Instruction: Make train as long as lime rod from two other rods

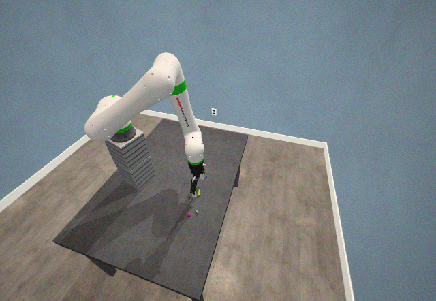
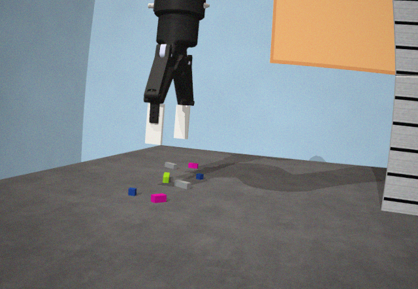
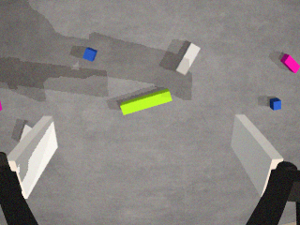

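The lime rod [image 1: 199, 192] [image 2: 166, 176] [image 3: 146, 101] lies flat on the dark table [image 1: 140, 241] [image 2: 270, 238]. One grey rod [image 2: 182, 184] [image 3: 187, 58] lies close beside it, and a second grey rod [image 2: 170, 165] [image 1: 196, 212] lies farther off. Two magenta rods [image 2: 158, 198] [image 2: 192, 165] and two blue rods [image 2: 132, 191] [image 2: 199, 176] are scattered around; the wrist view shows a magenta rod [image 3: 291, 63] and blue rods [image 3: 90, 54] [image 3: 276, 104]. My gripper [image 1: 193, 191] [image 2: 166, 138] [image 3: 143, 132] is open and empty, and hangs well above the rods, over the lime one.
The arm's ribbed grey pedestal [image 1: 131, 160] [image 2: 403, 110] stands by the middle of the table's left edge. An orange panel [image 2: 330, 22] hangs on the wall behind. The table's right edge [image 1: 225, 216] is near the rods.
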You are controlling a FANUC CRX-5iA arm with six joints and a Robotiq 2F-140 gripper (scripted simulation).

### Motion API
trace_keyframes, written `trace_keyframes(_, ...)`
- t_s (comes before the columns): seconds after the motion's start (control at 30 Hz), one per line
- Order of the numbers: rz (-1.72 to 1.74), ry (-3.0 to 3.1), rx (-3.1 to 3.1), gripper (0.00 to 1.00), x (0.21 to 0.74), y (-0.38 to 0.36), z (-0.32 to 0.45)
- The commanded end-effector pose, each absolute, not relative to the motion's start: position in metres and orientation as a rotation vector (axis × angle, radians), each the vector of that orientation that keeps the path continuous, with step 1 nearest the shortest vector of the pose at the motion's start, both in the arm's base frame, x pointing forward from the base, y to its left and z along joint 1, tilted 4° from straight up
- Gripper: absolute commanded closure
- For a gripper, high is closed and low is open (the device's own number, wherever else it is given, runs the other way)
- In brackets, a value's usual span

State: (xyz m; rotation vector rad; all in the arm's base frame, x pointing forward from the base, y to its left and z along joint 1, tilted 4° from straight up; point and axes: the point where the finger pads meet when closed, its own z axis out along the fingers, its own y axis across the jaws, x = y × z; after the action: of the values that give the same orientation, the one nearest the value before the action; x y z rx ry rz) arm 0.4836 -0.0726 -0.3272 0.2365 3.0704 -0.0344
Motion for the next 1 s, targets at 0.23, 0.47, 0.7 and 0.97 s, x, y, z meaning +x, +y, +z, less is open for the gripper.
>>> trace_keyframes(0.23, -0.043, 3.081, -0.032, 0.0, 0.483, -0.086, -0.327)
trace_keyframes(0.47, -0.054, 3.061, -0.387, 0.0, 0.482, -0.103, -0.327)
trace_keyframes(0.7, -0.066, 2.983, -0.809, 0.0, 0.479, -0.124, -0.327)
trace_keyframes(0.97, -0.076, 2.847, -1.221, 0.0, 0.475, -0.145, -0.326)
